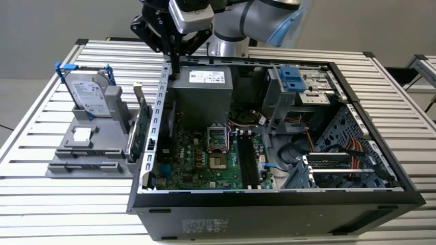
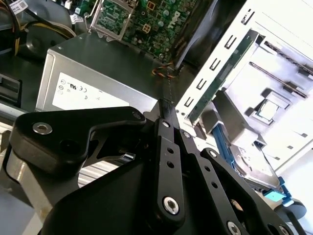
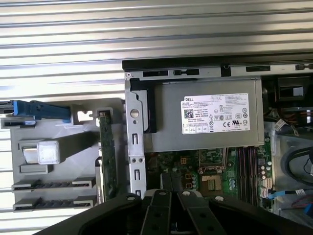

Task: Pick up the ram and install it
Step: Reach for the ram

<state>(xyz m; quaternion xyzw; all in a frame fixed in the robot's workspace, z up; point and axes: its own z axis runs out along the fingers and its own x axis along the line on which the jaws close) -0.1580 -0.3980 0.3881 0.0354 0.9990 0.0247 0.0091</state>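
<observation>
Ram (image 1: 131,143) upright in tray (image 1: 68,163), claw (image 1: 175,70) shut above case (image 1: 272,196)

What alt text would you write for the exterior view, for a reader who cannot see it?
A black gripper hangs over the open computer case, near its grey power supply. A hard drive stands in a grey holder at the exterior view's left.

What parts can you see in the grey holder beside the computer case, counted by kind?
Hard drive: 1
Green card: 1
Silvery square: 1
Total: 3
</observation>
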